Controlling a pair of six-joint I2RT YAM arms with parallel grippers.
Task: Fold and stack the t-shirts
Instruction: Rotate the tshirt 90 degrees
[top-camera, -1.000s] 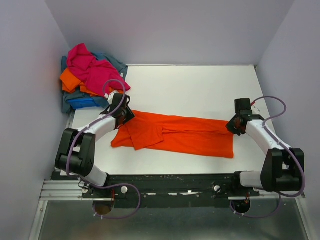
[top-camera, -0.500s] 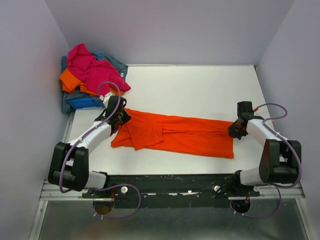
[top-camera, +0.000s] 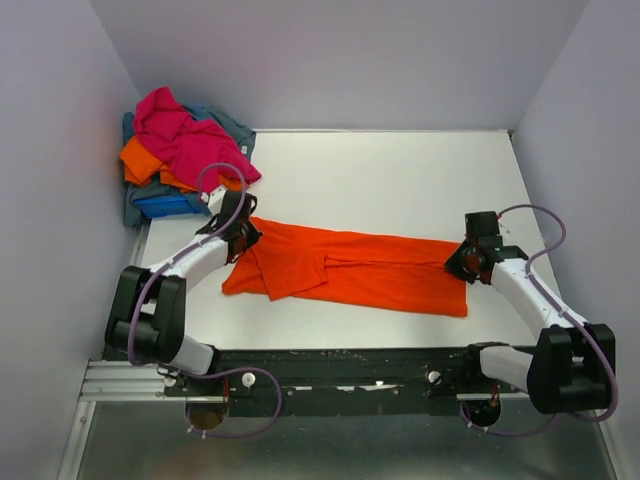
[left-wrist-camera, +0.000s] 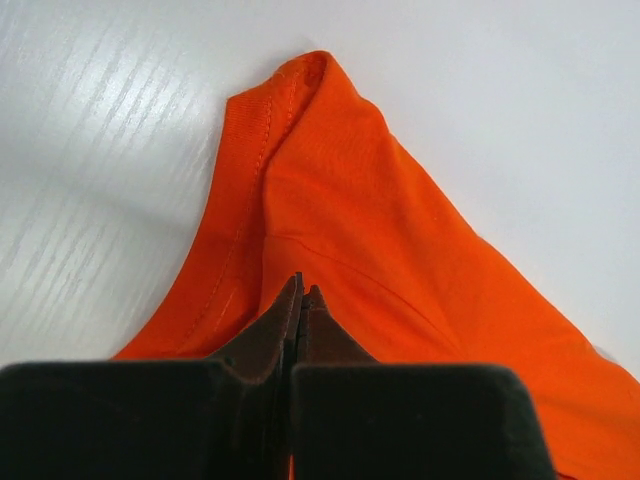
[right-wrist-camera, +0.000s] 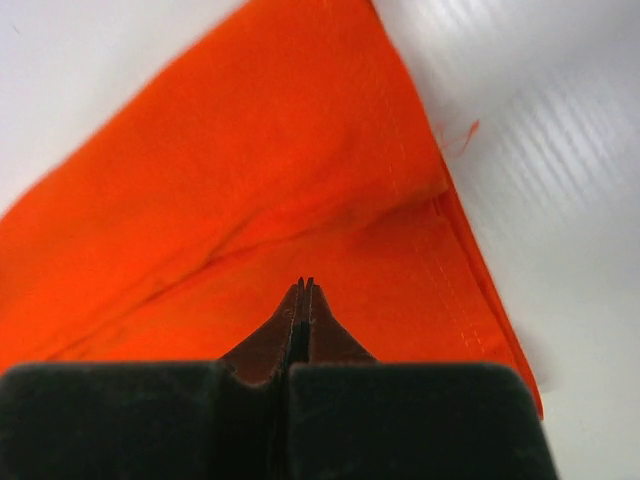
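An orange t-shirt (top-camera: 350, 270) is lying flat across the near half of the white bench (top-camera: 400, 170), folded into a long band running left to right. My left tool (top-camera: 243, 232) is bearing down on its far left corner, jaws pressed together with nothing between them. My right tool (top-camera: 462, 262) is moving over the right end of the shirt, jaws closed tight and empty. My two arms are reaching in from the near edge, one at each end of the shirt. A pile of t-shirts (top-camera: 150, 185) is sitting crumpled at the far left corner, near the left tool, with a magenta t-shirt (top-camera: 185, 135) draped over orange, blue and grey-blue ones.
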